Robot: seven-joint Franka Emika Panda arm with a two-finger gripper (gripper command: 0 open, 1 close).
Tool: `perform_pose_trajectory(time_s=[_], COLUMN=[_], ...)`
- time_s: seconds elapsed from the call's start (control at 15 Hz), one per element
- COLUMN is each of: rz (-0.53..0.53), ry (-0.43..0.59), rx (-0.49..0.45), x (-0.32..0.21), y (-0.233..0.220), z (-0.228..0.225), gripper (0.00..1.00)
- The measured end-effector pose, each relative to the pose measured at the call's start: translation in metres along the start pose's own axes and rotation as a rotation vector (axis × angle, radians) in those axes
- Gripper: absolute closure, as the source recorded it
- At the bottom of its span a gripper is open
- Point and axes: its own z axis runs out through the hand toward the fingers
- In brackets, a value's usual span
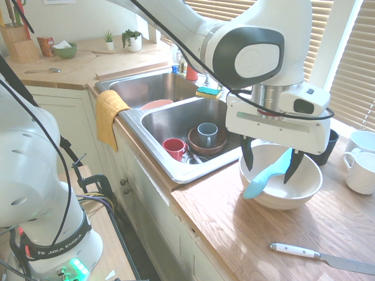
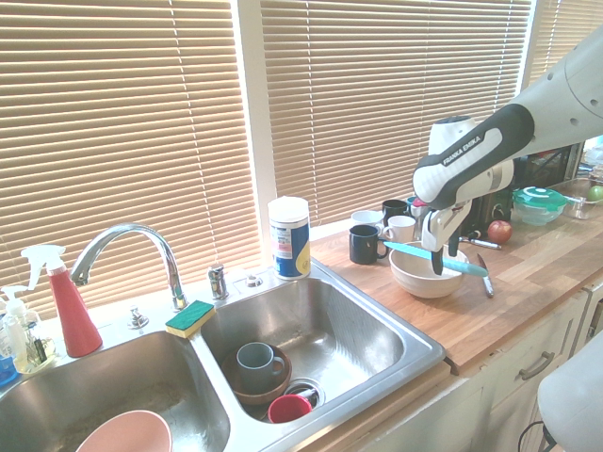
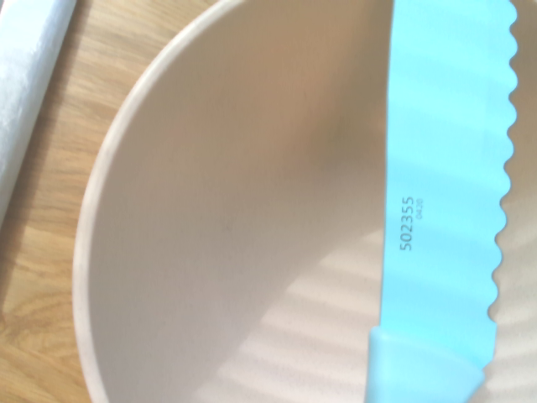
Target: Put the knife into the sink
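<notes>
The first exterior view shows the claw [image 1: 272,163] over the bowl [image 1: 280,175], its fingers wide apart with the turquoise knife [image 1: 269,175] between them. The knife lies across the bowl, its handle sticking out past the rim; whether it touches either finger, I cannot tell. The bowl stands on the tabletop [image 1: 225,219], near the edge of the sink [image 1: 196,130].

Only the wrist view makes out the knife's scalloped edge and the printed number "502355"; there the knife's two ends are cut off. The first exterior view gives the whole handle of the white-handled knife [image 1: 296,250], but its blade runs out of the picture.

The second exterior view shows the wipes tub [image 2: 290,237] behind the sink, which the arm hides in the first. The grey mug [image 1: 207,134] partly covers the brown bowl [image 1: 215,146] in the sink.
</notes>
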Motion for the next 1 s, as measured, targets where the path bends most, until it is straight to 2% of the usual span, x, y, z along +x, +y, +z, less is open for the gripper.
perform_pose_trajectory(time_s=[0.47, 1.0], rz=[0.022, 0.010], ry=[-0.039, -0.030], rx=[0.014, 0.015], x=[0.005, 0.008], y=[0.011, 0.006], z=[0.017, 0.014], gripper=[1.00, 1.00])
